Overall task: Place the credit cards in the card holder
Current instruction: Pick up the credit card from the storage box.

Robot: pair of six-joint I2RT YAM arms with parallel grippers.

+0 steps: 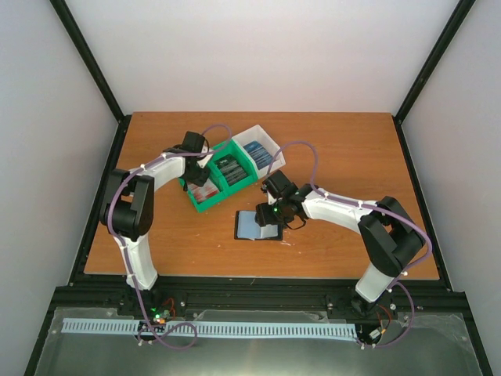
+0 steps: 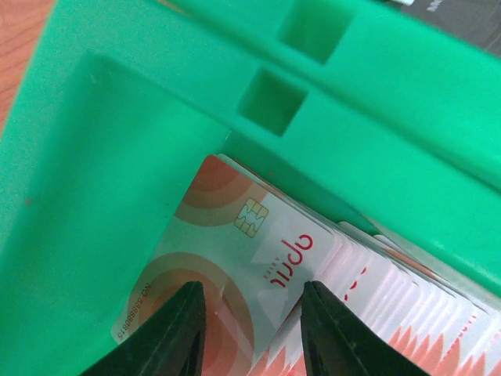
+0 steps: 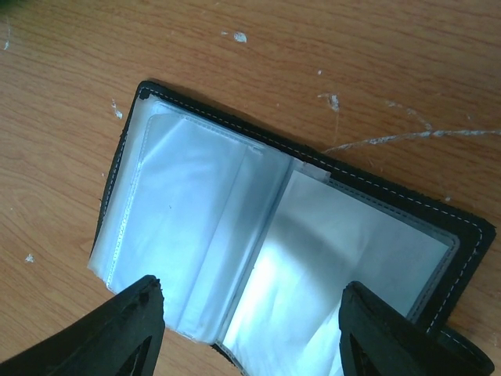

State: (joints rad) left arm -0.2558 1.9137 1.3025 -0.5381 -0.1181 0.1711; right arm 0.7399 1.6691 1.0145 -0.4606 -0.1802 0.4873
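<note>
My left gripper (image 2: 250, 288) is down inside the green bin's end compartment, open, its two fingers partly narrowed astride the front pinkish credit card (image 2: 235, 235) with a chip. That card leans against a fanned stack of red-and-white cards (image 2: 407, 313). From above, the left gripper (image 1: 197, 168) is over the red cards (image 1: 205, 190). The black card holder (image 3: 313, 235) lies spread open on the table, its grey-blue sleeves up. Open and holding nothing, my right gripper (image 3: 252, 290) hovers just above its far edge. In the top view the right gripper (image 1: 275, 210) is over the card holder (image 1: 254, 225).
The green and white three-compartment bin (image 1: 196, 204) stands slanted at the table's middle back. Its middle slot holds dark cards (image 1: 228, 168) and its white end holds blue cards (image 1: 257, 154). Green bin walls (image 2: 94, 196) close in round my left fingers.
</note>
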